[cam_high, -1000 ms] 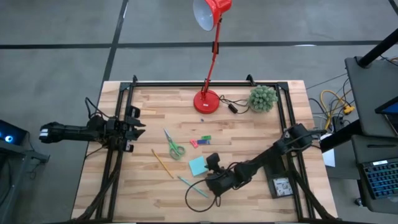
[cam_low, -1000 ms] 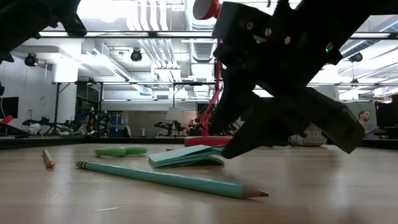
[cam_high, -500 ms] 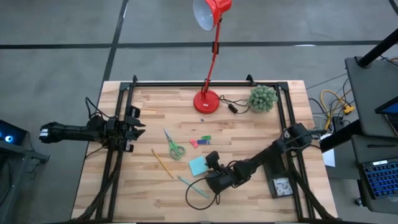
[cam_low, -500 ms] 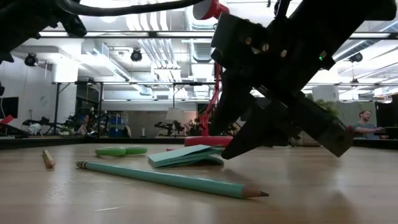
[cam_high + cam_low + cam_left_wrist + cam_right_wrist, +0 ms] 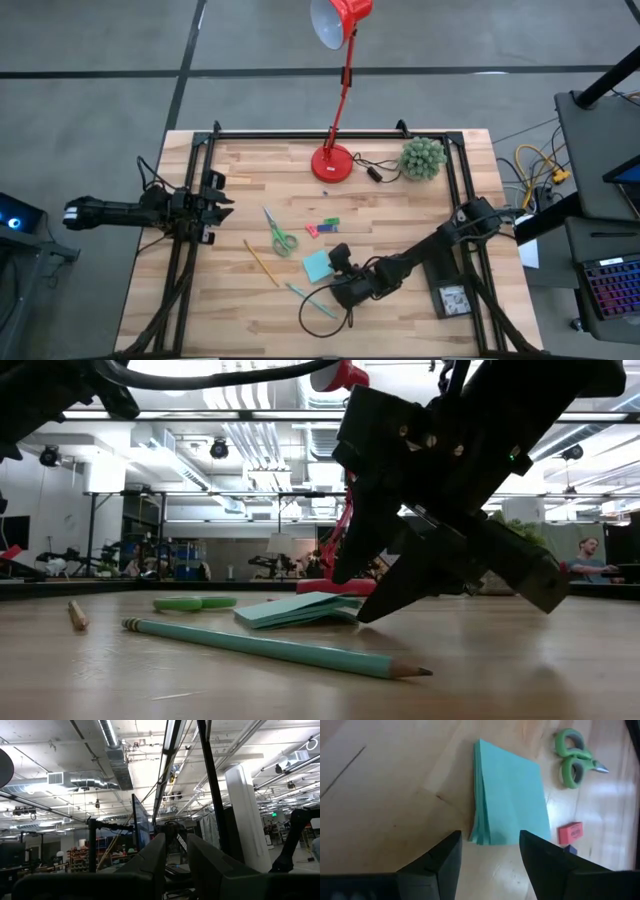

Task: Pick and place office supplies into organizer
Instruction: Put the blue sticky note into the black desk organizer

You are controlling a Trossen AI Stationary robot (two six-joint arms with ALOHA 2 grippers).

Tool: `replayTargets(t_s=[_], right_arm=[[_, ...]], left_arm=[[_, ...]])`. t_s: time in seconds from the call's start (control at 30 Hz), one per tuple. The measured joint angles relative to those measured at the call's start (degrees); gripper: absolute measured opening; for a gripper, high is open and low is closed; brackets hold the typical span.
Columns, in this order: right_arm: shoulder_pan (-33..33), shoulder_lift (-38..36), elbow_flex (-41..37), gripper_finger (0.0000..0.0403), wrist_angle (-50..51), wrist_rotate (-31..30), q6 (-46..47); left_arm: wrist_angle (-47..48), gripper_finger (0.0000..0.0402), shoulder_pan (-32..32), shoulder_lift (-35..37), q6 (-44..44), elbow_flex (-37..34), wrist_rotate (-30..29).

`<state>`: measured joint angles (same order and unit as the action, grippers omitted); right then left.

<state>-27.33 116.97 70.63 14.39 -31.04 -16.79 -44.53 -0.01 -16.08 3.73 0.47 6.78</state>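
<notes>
While the right end effector [image 5: 487, 845] stays just short of it, the sticky-note pad's [image 5: 512, 800] near edge is in view.

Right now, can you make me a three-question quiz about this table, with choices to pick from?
1. Where is the sticky-note pad?
A. just ahead of the right gripper
B. under the lamp
C. inside the organizer

2. What colour are the scissors' handles?
A. red
B. green
C. yellow

3. How are the right gripper's jaws?
A. shut on the pencil
B. shut on the pad
C. open

Answers: 1 A, the pad lies just beyond the jaws in the right wrist view. 2 B, both loops are green. 3 C, they stand apart with nothing between.
</notes>
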Motion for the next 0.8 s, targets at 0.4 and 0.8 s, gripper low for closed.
replayTargets(t_s=[0.4,0.8], right_arm=[[2.9,0.0,-0.1,0.0180,-1.5,4.3,-1.1],[3.5,0.0,-0.1,0.0118,-1.5,4.5,1.1]], left_arm=[[0.0,0.0066,0.0,0.0,0.0,0.0,0.0],[0.0,0.0066,0.0,0.0,0.0,0.0,0.0]])
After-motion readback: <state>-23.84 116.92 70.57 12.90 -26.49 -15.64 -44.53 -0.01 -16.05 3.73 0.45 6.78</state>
